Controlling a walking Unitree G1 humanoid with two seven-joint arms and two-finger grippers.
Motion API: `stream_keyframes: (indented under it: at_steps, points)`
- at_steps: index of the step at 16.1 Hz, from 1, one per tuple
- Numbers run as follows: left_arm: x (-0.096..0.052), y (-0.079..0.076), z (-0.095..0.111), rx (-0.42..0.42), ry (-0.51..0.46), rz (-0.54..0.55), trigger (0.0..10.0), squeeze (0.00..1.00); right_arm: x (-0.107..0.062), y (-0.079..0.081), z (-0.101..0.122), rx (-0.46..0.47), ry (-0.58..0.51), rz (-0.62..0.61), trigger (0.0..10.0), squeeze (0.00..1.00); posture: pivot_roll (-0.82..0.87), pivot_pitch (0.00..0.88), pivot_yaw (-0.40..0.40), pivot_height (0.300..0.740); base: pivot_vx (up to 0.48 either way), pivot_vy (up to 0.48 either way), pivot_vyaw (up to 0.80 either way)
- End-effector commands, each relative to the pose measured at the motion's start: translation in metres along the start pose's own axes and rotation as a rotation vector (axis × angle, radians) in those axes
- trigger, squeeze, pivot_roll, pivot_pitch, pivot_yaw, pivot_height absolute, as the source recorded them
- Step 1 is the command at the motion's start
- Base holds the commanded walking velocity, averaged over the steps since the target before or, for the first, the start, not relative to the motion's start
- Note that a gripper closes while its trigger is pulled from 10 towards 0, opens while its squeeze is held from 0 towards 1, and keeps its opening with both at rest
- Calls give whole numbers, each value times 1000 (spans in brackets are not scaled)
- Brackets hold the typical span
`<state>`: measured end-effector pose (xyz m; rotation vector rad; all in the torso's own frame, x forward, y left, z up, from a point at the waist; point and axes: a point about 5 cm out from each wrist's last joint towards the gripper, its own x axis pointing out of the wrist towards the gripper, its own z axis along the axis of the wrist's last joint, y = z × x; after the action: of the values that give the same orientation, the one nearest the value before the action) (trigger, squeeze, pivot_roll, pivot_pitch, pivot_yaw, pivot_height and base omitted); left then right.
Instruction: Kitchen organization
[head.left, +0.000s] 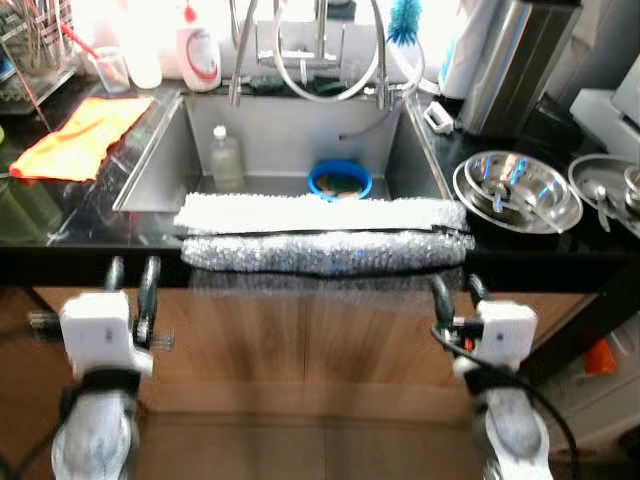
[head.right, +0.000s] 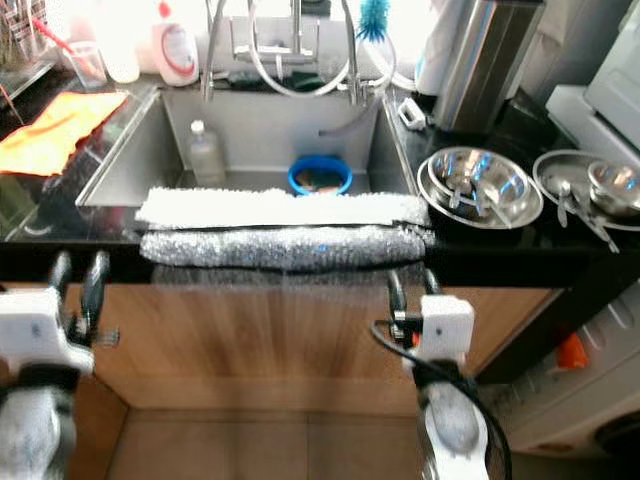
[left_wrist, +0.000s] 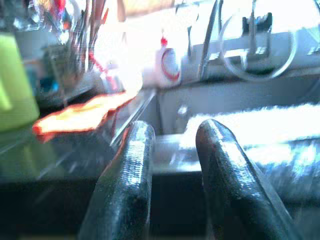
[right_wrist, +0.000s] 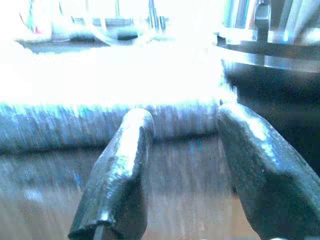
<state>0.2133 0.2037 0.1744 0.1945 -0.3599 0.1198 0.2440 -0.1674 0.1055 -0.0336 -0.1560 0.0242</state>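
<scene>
A steel sink (head.left: 160, 160) is set in a black counter straight ahead. Inside it stand a clear plastic bottle (head.left: 225, 157) and a blue bowl (head.left: 340, 181). A sheet of bubble wrap (head.left: 320, 235) drapes over the sink's front edge. My left gripper (head.left: 132, 272) hovers open below the counter edge, left of the bubble wrap. My right gripper (head.left: 453, 290) is open too, just under the bubble wrap's right end. In the right wrist view its fingers (right_wrist: 125, 165) point at the bubble wrap. An orange cloth (head.left: 85, 133) lies on the counter to the left.
Stacked steel bowls (head.left: 517, 190) and a steel plate with a cup (head.left: 610, 190) sit on the counter right of the sink. Behind are a soap bottle (head.left: 199, 52), a faucet with hoses (head.left: 320, 50), a blue brush (head.left: 404, 22) and a steel canister (head.left: 515, 65). Wooden cabinet doors (head.left: 300, 340) front me.
</scene>
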Motion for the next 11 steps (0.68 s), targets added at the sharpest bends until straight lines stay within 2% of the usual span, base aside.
stream_keyframes:
  at_steps: [1, 4, 6, 7, 8, 11]
  points:
    - [4, -6, 7, -7, -10, -23, 10000, 0, 2, -1, 9, 2, -20, -22, 10000, 0, 41, 48, -22, 740, 0, 0, 0]
    - [37, -30, 5, -71, -52, -86, 10000, 0, 22, 5, 20, 15, -73, -65, 10000, 0, 29, 79, -28, 740, 0, 0, 0]
    - [48, -32, 1, -79, -49, -90, 10000, 0, 24, 10, 24, 20, -80, -62, 10000, 0, 11, 80, -23, 740, 0, 0, 0]
    - [52, -33, 3, -102, -37, -98, 10000, 0, 23, 12, 28, 25, -78, -53, 10000, 0, 3, 79, -22, 740, 0, 0, 0]
    - [47, -31, 1, -62, -9, -139, 10000, 0, 14, 12, 30, 30, -67, -44, 10000, 0, 0, 69, -10, 740, 0, 0, 0]
    - [47, -27, -4, -60, 10, -149, 10000, 0, 12, 5, 31, 23, -69, -80, 10000, 0, -2, 42, 5, 740, 0, 0, 0]
